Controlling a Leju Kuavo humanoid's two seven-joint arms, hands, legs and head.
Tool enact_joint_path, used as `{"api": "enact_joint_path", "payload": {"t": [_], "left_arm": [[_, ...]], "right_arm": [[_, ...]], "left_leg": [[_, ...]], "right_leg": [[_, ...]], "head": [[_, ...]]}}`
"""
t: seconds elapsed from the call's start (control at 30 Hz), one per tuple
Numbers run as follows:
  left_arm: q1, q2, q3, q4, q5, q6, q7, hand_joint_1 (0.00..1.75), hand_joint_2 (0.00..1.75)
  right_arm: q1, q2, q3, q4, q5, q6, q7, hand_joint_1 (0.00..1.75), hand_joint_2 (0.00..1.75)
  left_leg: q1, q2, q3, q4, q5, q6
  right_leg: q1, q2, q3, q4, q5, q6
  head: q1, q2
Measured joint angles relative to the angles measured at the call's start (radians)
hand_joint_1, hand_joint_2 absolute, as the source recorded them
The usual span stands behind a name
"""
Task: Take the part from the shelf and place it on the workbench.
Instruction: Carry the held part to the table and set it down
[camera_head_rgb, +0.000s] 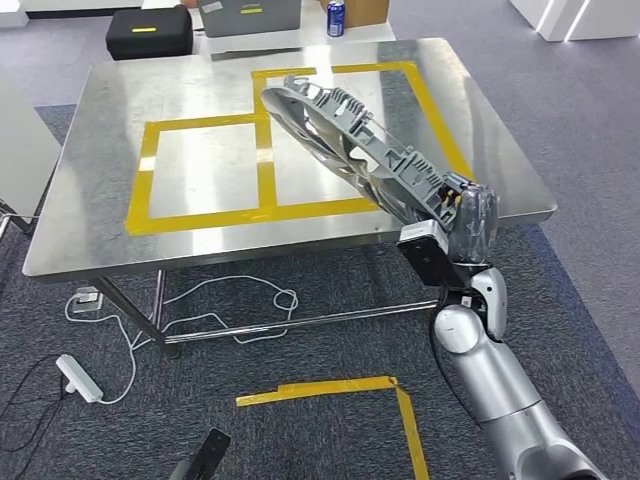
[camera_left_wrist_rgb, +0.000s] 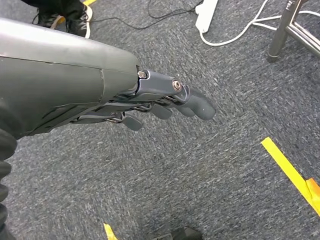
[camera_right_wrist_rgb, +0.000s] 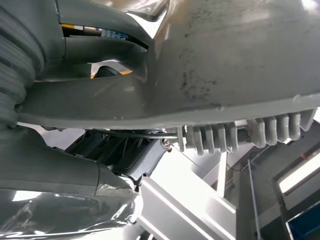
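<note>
Grey carpet floor, yellow floor tape, white cables, black case.

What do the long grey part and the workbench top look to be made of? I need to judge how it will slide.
The part looks like moulded grey plastic, matte, given its ribs and clips. The right hand holds it. The workbench top seems to be brushed steel, judging by its soft reflections; yellow tape marks it.
</note>
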Motion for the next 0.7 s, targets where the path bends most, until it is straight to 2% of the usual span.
{"api": "enact_joint_path", "payload": {"t": [0.03, 0.1, 0.17, 0.2, 0.27, 0.3, 0.33, 0.37, 0.4, 0.43, 0.47, 0.5, 0.57, 0.63, 0.7], "left_arm": [[0.000, 0.000, 0.000, 0.000, 0.000, 0.000, 0.000, 0.00, 1.75], [0.001, -0.001, -0.001, 0.000, 0.000, -0.002, 0.000, 0.00, 1.75], [0.000, -0.002, -0.001, 0.000, 0.000, -0.003, 0.000, 0.00, 1.75], [0.000, -0.001, -0.001, 0.000, 0.000, -0.004, -0.001, 0.00, 1.75], [0.001, 0.000, -0.001, 0.000, 0.000, -0.010, -0.005, 0.00, 1.75], [0.002, 0.000, -0.001, 0.000, 0.000, -0.015, -0.009, 0.00, 1.75], [0.003, 0.001, -0.001, 0.000, 0.000, -0.020, -0.013, 0.00, 1.75], [0.004, 0.001, -0.001, 0.000, 0.000, -0.023, -0.017, 0.00, 1.75], [0.004, 0.002, -0.001, 0.000, 0.000, -0.026, -0.019, 0.00, 1.75], [0.004, 0.003, -0.002, 0.000, 0.000, -0.027, -0.020, 0.00, 1.75], [0.003, 0.004, -0.002, 0.000, 0.000, -0.027, -0.021, 0.00, 1.75], [0.002, 0.005, -0.002, 0.000, 0.000, -0.028, -0.021, 0.00, 1.75], [0.001, 0.006, -0.002, 0.000, 0.000, -0.029, -0.022, 0.00, 1.75], [0.002, 0.006, -0.002, 0.000, 0.000, -0.030, -0.022, 0.00, 1.75], [0.002, 0.006, -0.002, 0.000, 0.000, -0.032, -0.023, 0.00, 1.75]], "right_arm": [[-0.001, 0.000, 0.000, -0.003, -0.001, 0.000, -0.001, 1.75, 1.75], [0.000, 0.000, 0.000, -0.007, -0.003, 0.001, -0.003, 1.75, 1.75], [0.001, 0.000, -0.001, -0.009, -0.004, 0.002, -0.003, 1.75, 1.75], [0.001, 0.000, 0.000, -0.010, -0.005, 0.003, -0.003, 1.75, 1.75], [0.001, 0.000, 0.000, -0.010, -0.007, 0.006, -0.004, 1.75, 1.75], [0.002, 0.000, 0.000, -0.010, -0.008, 0.008, -0.004, 1.75, 1.75], [0.004, 0.000, 0.000, -0.010, -0.009, 0.010, -0.003, 1.75, 1.75], [0.005, 0.000, 0.000, -0.010, -0.010, 0.013, -0.003, 1.75, 1.75], [0.007, 0.000, 0.000, -0.010, -0.011, 0.016, -0.003, 1.75, 1.75], [0.007, 0.000, 0.000, -0.010, -0.012, 0.018, -0.003, 1.75, 1.75], [0.007, 0.000, 0.000, -0.010, -0.013, 0.020, -0.004, 1.75, 1.75], [0.007, 0.000, 0.000, -0.010, -0.013, 0.022, -0.004, 1.75, 1.75], [0.007, 0.000, 0.000, -0.010, -0.014, 0.024, -0.005, 1.75, 1.75], [0.009, 0.000, 0.001, -0.010, -0.014, 0.025, -0.005, 1.75, 1.75], [0.009, 0.000, 0.001, -0.010, -0.014, 0.025, -0.005, 1.75, 1.75]], "left_leg": [[-0.001, 0.000, -0.001, 0.000, 0.001, -0.004], [0.000, 0.001, -0.003, -0.001, 0.003, -0.015], [0.002, 0.002, -0.010, 0.018, -0.015, -0.026], [0.003, 0.002, -0.024, 0.052, -0.039, -0.032], [0.006, 0.002, -0.075, 0.168, -0.101, -0.040], [0.008, 0.002, -0.101, 0.225, -0.121, -0.043], [0.009, 0.002, -0.117, 0.259, -0.126, -0.045], [0.009, 0.002, -0.117, 0.259, -0.112, -0.045], [0.010, 0.002, -0.097, 0.221, -0.083, -0.043], [0.010, 0.002, -0.066, 0.159, -0.048, -0.039], [0.009, 0.002, -0.032, 0.093, -0.024, -0.034], [0.008, 0.002, -0.004, 0.039, -0.012, -0.029], [0.004, 0.002, 0.017, -0.009, -0.016, -0.017], [0.005, 0.001, 0.025, -0.017, -0.018, -0.005], [0.008, 0.001, 0.038, -0.020, -0.021, 0.007]], "right_leg": [[0.002, 0.000, 0.013, -0.023, 0.002, -0.003], [0.004, 0.002, 0.017, -0.029, 0.004, -0.011], [0.001, 0.002, 0.021, -0.038, 0.010, -0.022], [-0.002, 0.001, 0.023, -0.042, 0.013, -0.026], [-0.002, 0.001, 0.024, -0.043, 0.014, -0.029], [-0.002, 0.001, 0.024, -0.043, 0.014, -0.030], [-0.002, 0.002, 0.023, -0.043, 0.013, -0.030], [-0.002, 0.002, 0.024, -0.043, 0.012, -0.030], [-0.002, 0.003, 0.025, -0.042, 0.010, -0.030], [-0.002, 0.004, 0.026, -0.042, 0.009, -0.028], [0.000, 0.006, 0.026, -0.041, 0.008, -0.025], [0.002, 0.007, 0.026, -0.040, 0.006, -0.020], [0.004, 0.008, 0.025, -0.039, 0.008, -0.008], [0.002, 0.007, 0.024, -0.031, 0.008, 0.004], [0.001, 0.005, -0.003, 0.023, -0.015, 0.012]], "head": [[0.000, 0.000], [0.000, 0.000], [-0.001, 0.000], [-0.002, 0.000], [-0.003, 0.000], [-0.003, 0.000], [-0.003, 0.000], [-0.003, 0.000], [-0.003, 0.000], [-0.003, 0.000], [-0.003, 0.000], [-0.002, 0.000], [-0.002, 0.000], [-0.002, 0.000], [0.001, 0.000]]}}
